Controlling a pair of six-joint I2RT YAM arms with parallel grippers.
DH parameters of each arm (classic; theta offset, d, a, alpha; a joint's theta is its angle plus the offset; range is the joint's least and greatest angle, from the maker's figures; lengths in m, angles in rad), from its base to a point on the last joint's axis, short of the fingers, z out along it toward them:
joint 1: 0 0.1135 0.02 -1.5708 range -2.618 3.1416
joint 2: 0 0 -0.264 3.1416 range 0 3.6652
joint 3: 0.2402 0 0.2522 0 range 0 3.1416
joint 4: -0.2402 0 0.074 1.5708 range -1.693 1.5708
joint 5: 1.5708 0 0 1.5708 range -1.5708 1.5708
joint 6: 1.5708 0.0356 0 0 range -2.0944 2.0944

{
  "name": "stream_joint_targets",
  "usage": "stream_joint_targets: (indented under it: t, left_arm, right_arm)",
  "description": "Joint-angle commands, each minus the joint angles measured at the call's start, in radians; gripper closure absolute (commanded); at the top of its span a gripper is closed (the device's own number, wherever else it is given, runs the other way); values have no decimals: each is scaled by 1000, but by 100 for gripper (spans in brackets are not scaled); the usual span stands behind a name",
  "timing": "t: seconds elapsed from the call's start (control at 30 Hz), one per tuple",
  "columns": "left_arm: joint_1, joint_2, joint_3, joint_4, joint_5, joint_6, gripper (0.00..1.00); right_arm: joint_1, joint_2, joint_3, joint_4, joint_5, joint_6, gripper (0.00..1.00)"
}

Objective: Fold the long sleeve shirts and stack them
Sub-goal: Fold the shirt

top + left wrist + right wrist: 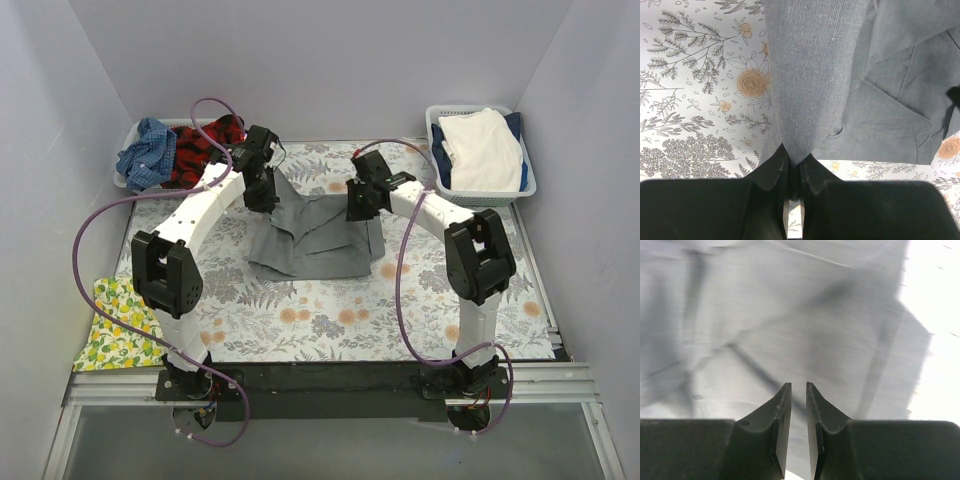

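A plain grey long sleeve shirt [320,240] lies partly folded in the middle of the fern-print cover. My left gripper [262,195] is shut on a strip of this shirt at its far left corner. In the left wrist view the grey cloth [815,75] rises from between the closed tips of the gripper [795,160]. My right gripper [360,205] hovers over the shirt's far right part. In the right wrist view the jaws of the gripper [798,385] stand slightly apart with nothing between them, above the blurred grey cloth [790,315].
A red-black plaid shirt [205,145] and a blue checked shirt [147,152] are heaped in a basket at the back left. A white basket [530,185] at the back right holds white cloth [485,150]. A lemon-print cloth [120,320] hangs at the left edge.
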Motion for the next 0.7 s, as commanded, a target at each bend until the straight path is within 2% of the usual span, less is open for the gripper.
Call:
stream_joint_targets:
  t: [0.0,0.27,0.67]
  left_arm:
    - [-2,-4,52,-37,-48,-29,95]
    - [3,49,127,-79,-143,-152,93]
    - [7,135,217,-111,-139,-198,87]
  right_arm:
    - [-90,-81,-69,-51,122,4,73]
    - [-132,-41,-150,-68,121,-49,73]
    - [-127,-17,-258,-60,64,-84,74]
